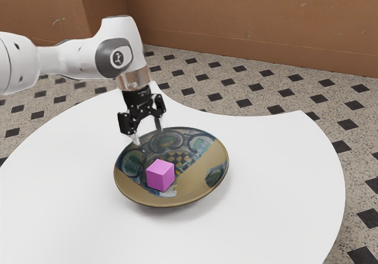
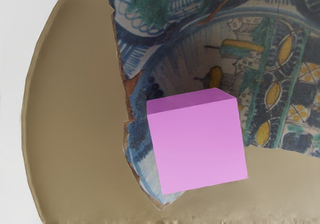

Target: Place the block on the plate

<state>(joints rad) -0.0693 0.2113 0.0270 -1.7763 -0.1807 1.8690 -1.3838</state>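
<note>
Claw (image 1: pixel 147 135) open, fingers set wide apart, pointing down, empty gap between them. Holds nothing. It hangs over the side of the plate (image 1: pixel 210 155) closer to the arm (image 1: pixel 77 59), clear of the block (image 1: pixel 160 175). Whether a fingertip touches the plate, cannot tell.

Block: pink-purple cube, plain faces, sitting on the plate, flat side down, well inside the rim. In the exterior view it is on the part of the plate nearer the camera. In the wrist view it lies partly over the painted area and partly over the bare tan surface.

Plate: round, shallow, tan, raised rim, on the white worktop (image 1: pixel 277 175). Painted design (image 2: pixel 165 48) in blue, green, yellow and white, jagged brown border, plus a separate painted patch (image 1: pixel 215 175) toward the exterior view's right. Design has ovals, a checkered bit and fine line work; the fine marks don't read as words.

Markings: white arm has a small dark emblem (image 1: pixel 118 58) on a grey joint cover, too small to read.

Worktop has a curved edge with a scooped-in section. Behind: speckled floor (image 1: pixel 236 98) with dark diamonds, orange-brown wall (image 1: pixel 248 16).
</note>
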